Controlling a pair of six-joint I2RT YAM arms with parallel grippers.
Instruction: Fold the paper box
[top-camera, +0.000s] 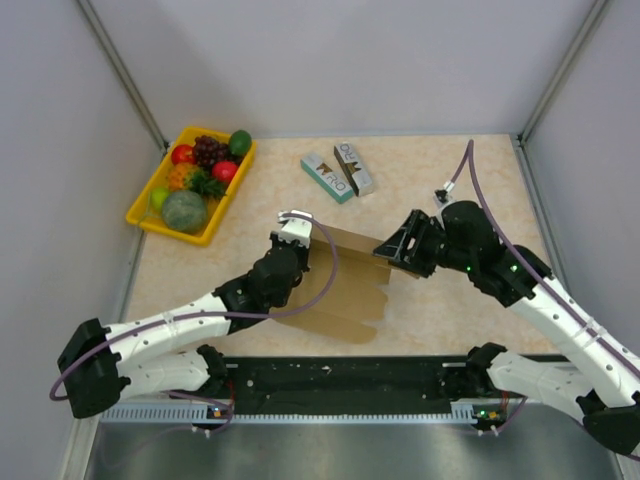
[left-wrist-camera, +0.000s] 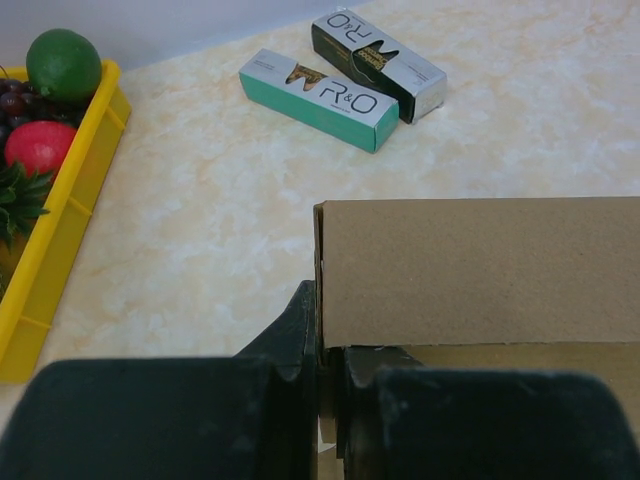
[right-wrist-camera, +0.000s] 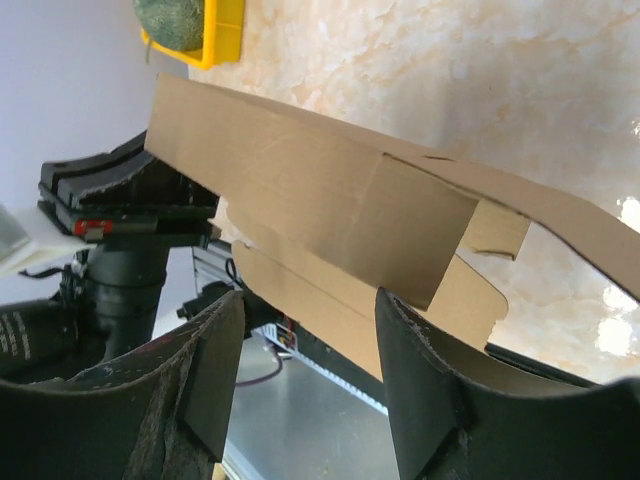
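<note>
The paper box (top-camera: 345, 290) is a brown die-cut sheet at the middle of the table, one long panel raised upright. My left gripper (top-camera: 296, 240) is shut on the left end of that panel. In the left wrist view the jaws (left-wrist-camera: 330, 375) pinch the sheet's edge, and the panel (left-wrist-camera: 480, 270) stands just beyond them. My right gripper (top-camera: 396, 250) is at the panel's right end and is open. In the right wrist view its fingers (right-wrist-camera: 418, 385) stand wide apart, with a flap of the box (right-wrist-camera: 300, 190) hanging just ahead of the gap between them.
A yellow tray (top-camera: 168, 231) of fruit stands at the back left and also shows in the left wrist view (left-wrist-camera: 55, 250). A teal printed box (top-camera: 326, 177) and a black-and-white one (top-camera: 354, 167) lie behind the sheet. A black rail (top-camera: 340, 380) runs along the near edge.
</note>
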